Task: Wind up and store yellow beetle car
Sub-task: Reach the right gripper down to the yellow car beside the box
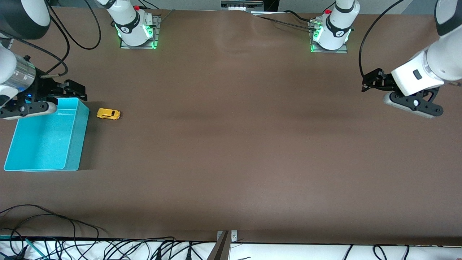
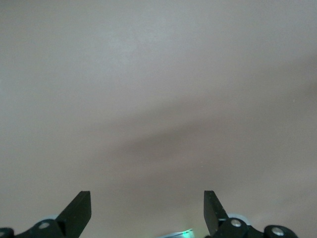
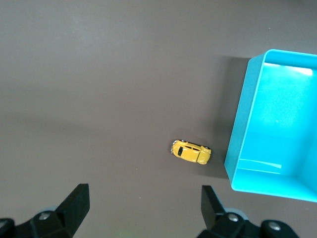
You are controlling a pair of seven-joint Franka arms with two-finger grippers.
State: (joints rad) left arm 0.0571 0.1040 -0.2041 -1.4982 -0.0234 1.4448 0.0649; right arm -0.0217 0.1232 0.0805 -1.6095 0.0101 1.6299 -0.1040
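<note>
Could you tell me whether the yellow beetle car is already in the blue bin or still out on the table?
Out. The yellow beetle car sits on its wheels on the table beside the blue bin, which looks empty.

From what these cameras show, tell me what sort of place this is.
Probably a robotics lab bench set up for recording. Two Franka arms are bolted to a brown table, cables trail along its edge, and the only props are a yellow beetle car beside a turquoise bin.
</note>
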